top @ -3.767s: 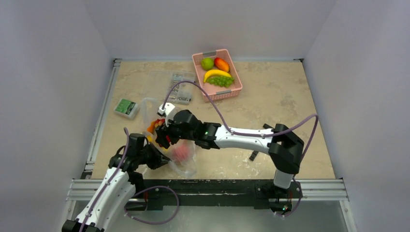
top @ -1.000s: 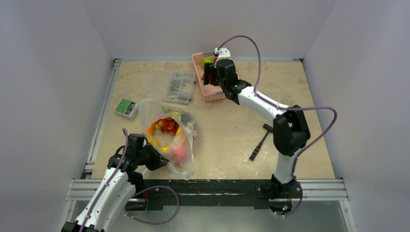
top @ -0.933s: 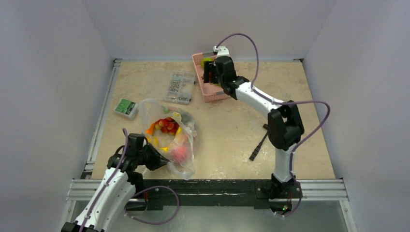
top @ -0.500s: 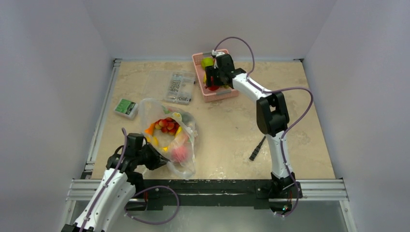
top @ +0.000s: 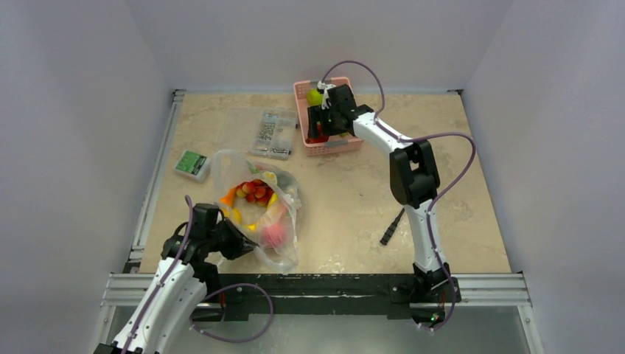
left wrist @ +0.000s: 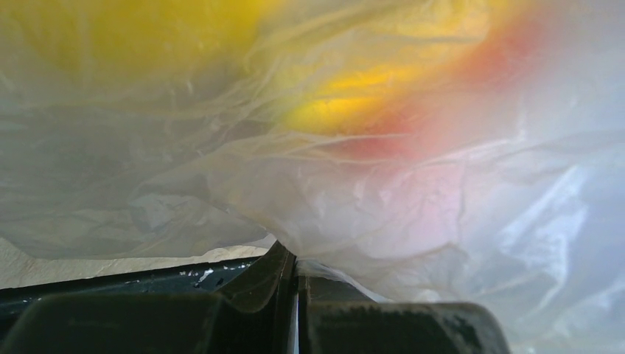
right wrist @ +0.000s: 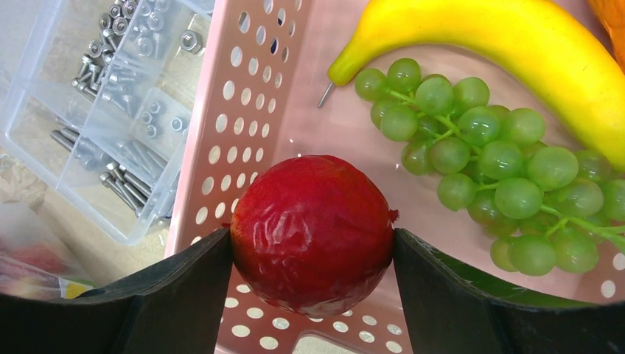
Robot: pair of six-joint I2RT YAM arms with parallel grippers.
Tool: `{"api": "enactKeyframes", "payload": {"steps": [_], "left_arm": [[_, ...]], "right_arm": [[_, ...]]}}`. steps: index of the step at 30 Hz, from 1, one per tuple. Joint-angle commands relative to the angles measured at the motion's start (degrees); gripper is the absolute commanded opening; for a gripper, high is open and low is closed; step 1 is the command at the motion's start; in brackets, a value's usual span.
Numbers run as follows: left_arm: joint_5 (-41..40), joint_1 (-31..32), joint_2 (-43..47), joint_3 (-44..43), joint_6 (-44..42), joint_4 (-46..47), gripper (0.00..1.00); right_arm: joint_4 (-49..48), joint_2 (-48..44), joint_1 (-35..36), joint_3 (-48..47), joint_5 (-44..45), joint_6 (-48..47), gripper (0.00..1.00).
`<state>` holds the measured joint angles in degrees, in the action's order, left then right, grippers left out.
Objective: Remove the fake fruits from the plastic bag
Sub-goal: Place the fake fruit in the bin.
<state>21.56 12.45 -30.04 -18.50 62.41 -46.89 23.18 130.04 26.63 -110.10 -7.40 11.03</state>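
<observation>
While it clasps red fruit [right wrist: 313,228], right pincer [right wrist: 313,247] gapes.

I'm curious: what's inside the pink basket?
A banana, green grapes and a green fruit; the right gripper holds a red fruit above them. Its arm covers the rest.

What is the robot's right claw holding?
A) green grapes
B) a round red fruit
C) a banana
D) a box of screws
B: the right gripper is clamped on a round red fruit; the banana and grapes lie in the pink basket.
</observation>
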Motion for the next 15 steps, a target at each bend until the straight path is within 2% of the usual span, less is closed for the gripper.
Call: {"api": "enactKeyframes", "payload": {"steps": [1,8,12,15], "left_arm": [[-0.2,0.2,-0.3,-2.8,0.1,-0.1,0.0],[-0.2,0.2,0.4,-2.5,0.4,-0.4,0.0],[-0.2,0.2,0.6,-2.3,0.4,-0.5,0.0],[-0.3,0.2,0.8,-2.2,0.4,-0.5,0.0]], "right_arm": [[-0.4,-2.2,0.2,-0.3,-1.4,-1.1,0.76],[1.2,-5.3,0.3,-2.5,-0.1,-1.8,0.88],[2.7,-10.2,0.4,-1.8,3.3,-2.3,0.89],[0.8,-16.9,1.5,2.6,5.1,-2.6,0.9]]}}
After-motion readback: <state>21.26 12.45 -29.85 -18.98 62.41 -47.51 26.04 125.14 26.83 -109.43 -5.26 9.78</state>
